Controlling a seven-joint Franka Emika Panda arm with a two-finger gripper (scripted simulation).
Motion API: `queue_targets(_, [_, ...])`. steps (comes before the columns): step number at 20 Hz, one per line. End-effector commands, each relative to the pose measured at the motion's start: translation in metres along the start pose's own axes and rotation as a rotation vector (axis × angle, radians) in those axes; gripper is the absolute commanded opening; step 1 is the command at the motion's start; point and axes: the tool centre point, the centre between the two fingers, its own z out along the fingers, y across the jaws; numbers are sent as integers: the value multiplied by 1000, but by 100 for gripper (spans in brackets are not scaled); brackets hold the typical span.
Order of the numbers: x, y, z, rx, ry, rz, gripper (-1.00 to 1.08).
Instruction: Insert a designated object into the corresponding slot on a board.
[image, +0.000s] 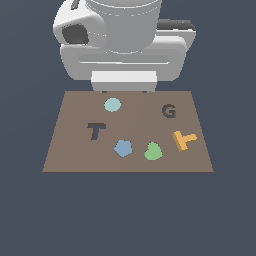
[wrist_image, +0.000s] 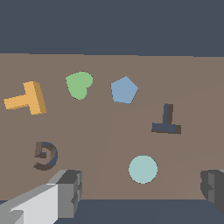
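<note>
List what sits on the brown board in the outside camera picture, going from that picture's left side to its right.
dark T-shaped recess → pale teal disc → blue pentagon → green heart → dark G-shaped recess → orange T-shaped block

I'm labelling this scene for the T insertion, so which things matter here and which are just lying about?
Job: orange T block, dark T recess, board, gripper.
Lying about: blue pentagon, green heart, pale teal disc, G recess.
</note>
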Motion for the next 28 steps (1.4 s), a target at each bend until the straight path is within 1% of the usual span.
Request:
queue_targets(1, [0,0,0,0,0,0,100])
queue_targets(6, [3,-7,6,1,1,-9,100])
queue_targets(11, [13,-30,22,4,5,-37,100])
queue_targets(16, [27,-65,48,8,12,-82,100])
queue_targets(23, [49,-129,92,12,23,-160,100])
queue_targets(28, [59,-162,114,13,28,-201,100])
